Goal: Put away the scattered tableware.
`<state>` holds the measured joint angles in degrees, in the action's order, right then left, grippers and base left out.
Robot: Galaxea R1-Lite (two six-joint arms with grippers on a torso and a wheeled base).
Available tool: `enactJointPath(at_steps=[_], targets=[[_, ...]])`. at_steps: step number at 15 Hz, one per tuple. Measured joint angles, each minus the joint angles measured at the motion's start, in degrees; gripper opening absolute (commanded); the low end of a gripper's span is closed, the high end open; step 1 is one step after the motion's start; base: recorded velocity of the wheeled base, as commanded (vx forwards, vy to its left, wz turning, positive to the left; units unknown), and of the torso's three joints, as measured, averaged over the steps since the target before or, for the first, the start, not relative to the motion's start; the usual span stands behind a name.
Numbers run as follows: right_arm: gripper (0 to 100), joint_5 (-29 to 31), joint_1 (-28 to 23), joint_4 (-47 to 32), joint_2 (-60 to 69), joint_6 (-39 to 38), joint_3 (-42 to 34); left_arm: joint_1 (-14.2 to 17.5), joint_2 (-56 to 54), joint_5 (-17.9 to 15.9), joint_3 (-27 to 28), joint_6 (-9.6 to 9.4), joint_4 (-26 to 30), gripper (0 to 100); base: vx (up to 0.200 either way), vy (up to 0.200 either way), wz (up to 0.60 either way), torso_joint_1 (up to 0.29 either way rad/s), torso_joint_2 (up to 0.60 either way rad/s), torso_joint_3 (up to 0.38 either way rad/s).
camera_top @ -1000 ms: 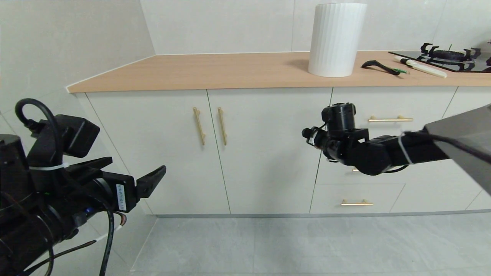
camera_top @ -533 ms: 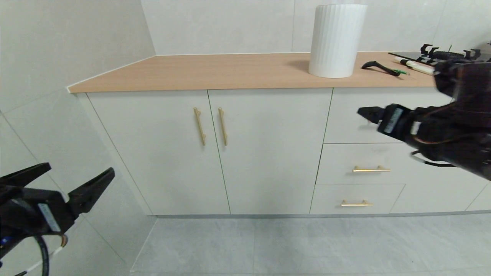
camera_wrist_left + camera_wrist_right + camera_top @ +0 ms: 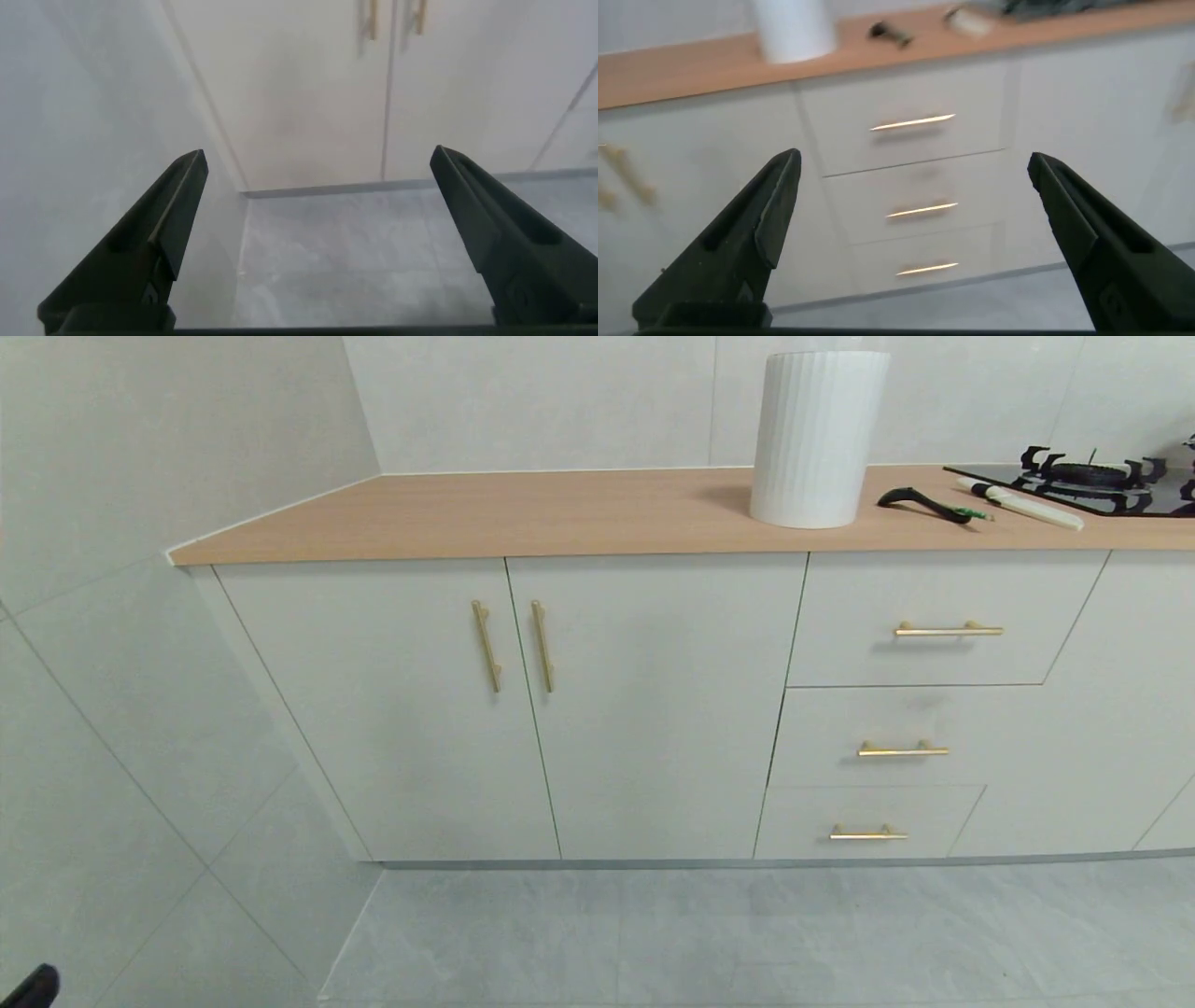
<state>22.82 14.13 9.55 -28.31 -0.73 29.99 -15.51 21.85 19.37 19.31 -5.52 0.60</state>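
Grippers point(image 3: 319, 152) point(image 3: 914, 157) withdrew; jaws wide, empty.

A kitchen: wooden countertop point(image 3: 523, 513), cabinets point(image 3: 653, 709), gas hob point(image 3: 1088, 476).

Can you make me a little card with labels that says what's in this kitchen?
counter: wooden countertop on pale cabinets
tall thing: white ribbed container, upright on the countertop
tableware: black-handled utensil and long white utensil, lying between container and stove
stove: black burner, at the counter's right end
drawers: three drawers, shut, gold handles
doors: two cabinet doors, shut
left arm: left gripper open, empty, facing the floor by the cabinet
right arm: right gripper open, empty, facing the drawers
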Motion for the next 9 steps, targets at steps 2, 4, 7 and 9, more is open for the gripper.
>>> enactJointPath(at_steps=[2,4,7,9], targets=[[100,1.58,-2.26,-7.74,11.22,1.99,-1.07,2.17,-5.32,-0.18,-0.46,-1.45,0.55,100,0.0,0.0,0.0,0.0,0.0,0.0],[100,3.23,-7.44,-12.71,18.38,2.58,-1.88,5.56,-11.02,-0.51,-1.07,-3.94,0.55,100,0.0,0.0,0.0,0.028,0.0,0.001],[100,1.04,-13.62,-14.08,25.03,3.02,-6.03,10.36,-15.09,-0.27,-3.16,-3.86,-3.66,100,0.0,0.0,0.0,0.0,0.0,0.0],[100,2.08,-14.29,-13.89,27.01,2.1,-8.98,13.34,-17.34,-2.08,-5.01,-4.71,-3.5,100,0.0,0.0,0.0,0.0,0.0,0.0]])
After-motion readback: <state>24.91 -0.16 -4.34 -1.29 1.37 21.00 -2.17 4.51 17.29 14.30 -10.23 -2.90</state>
